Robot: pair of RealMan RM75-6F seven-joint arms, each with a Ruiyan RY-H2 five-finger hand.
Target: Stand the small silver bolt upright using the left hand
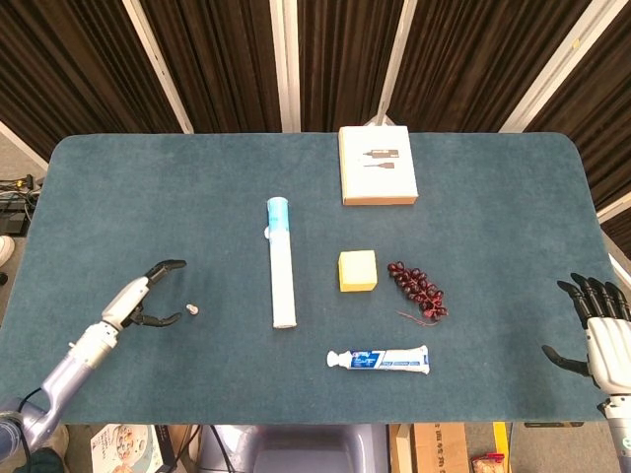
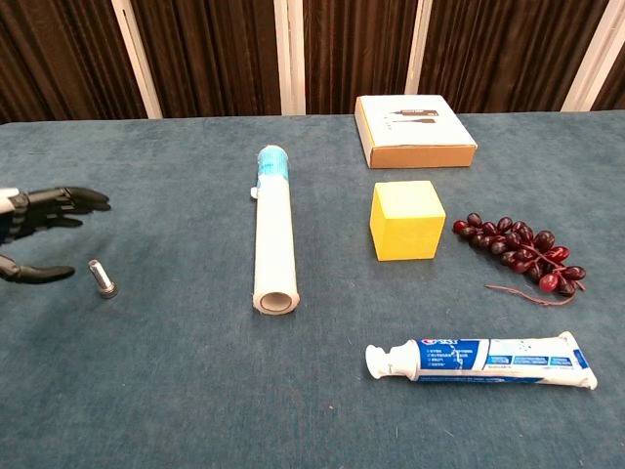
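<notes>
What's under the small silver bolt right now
Only the teal table cloth. The silver bolt stands on it, apart from the left hand; its bottom end's contact patch is hidden.

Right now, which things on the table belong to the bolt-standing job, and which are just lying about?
Job: small silver metal bolt; left hand, fingers apart beside it.

Lying about: white tube with blue cap; yellow cube; dark red grapes; toothpaste tube; flat cardboard box.

Shiny metal bolt (image 2: 99, 277) on matt, felt-like teal table cloth (image 2: 176, 391).
</notes>
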